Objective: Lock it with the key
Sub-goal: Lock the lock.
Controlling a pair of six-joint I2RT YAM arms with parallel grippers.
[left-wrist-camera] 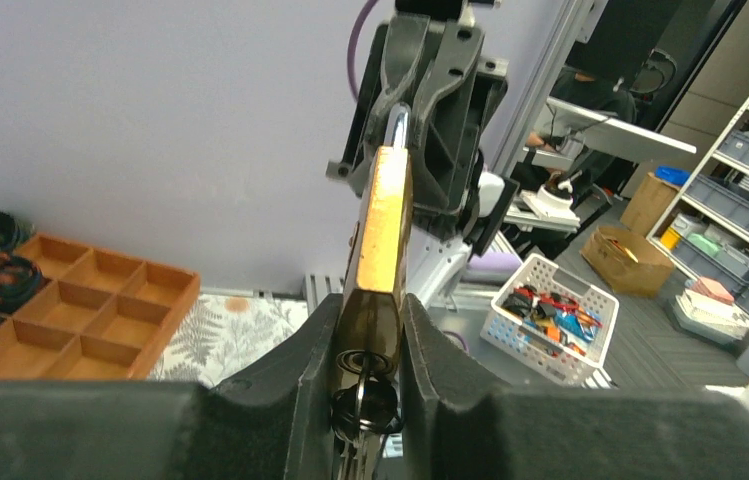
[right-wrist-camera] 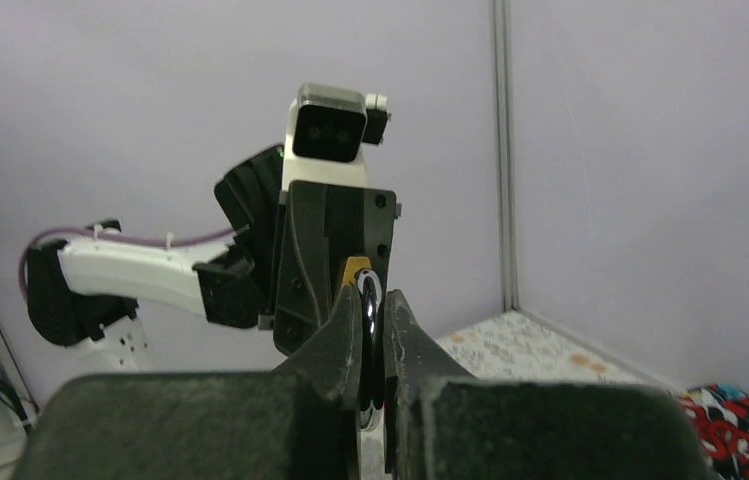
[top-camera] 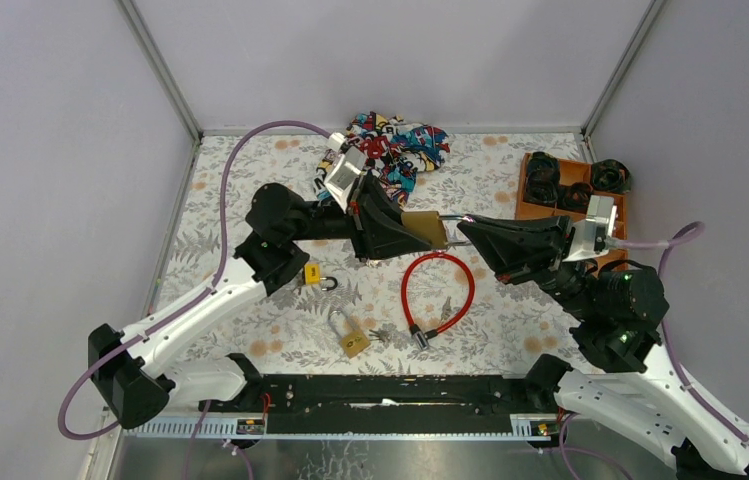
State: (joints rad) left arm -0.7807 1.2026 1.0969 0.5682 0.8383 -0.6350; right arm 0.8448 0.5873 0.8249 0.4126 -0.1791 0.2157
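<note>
The left gripper point(top-camera: 408, 232) is grasping the brass padlock point(top-camera: 427, 229) by its body above the desk point(top-camera: 510, 320). The right gripper point(top-camera: 468, 227), clenched, is pinching the shackle point(right-wrist-camera: 370, 300) from 3 o'clock; the lock's long axis is running 9-to-3 between them; a key ring point(left-wrist-camera: 364, 408) is dangling at the body's base; the tray point(top-camera: 524, 205) at 2 o'clock is holding black coils point(top-camera: 542, 170).

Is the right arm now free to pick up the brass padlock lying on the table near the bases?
Probably not yet. The right end effector is shut on the shackle of the larger padlock that the left end effector holds in the air. Nothing covers the table padlock.
</note>
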